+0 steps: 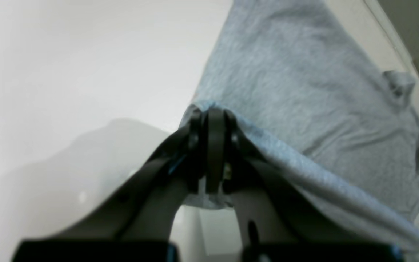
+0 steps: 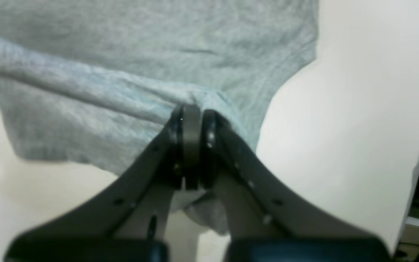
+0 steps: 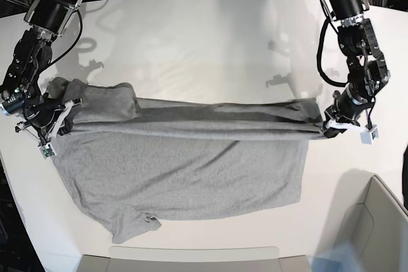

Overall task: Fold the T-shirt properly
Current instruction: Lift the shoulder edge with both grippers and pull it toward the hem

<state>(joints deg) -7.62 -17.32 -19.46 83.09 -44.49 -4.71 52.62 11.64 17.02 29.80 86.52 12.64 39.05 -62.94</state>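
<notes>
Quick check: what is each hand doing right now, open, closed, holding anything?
Left hand: closed on a pinched edge of the grey T-shirt.
Right hand: closed on the T-shirt's edge at the other end.

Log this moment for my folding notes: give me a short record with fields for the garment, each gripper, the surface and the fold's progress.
garment: T-shirt, grey, plain side showing, spread across the table
left gripper: shut on one end of the T-shirt's lifted edge
right gripper: shut on the other end of that edge
lifted edge: stretched taut between the two grippers, above the cloth lying flat
surface: white table
fold progress: first fold underway, edge not yet laid down
</notes>
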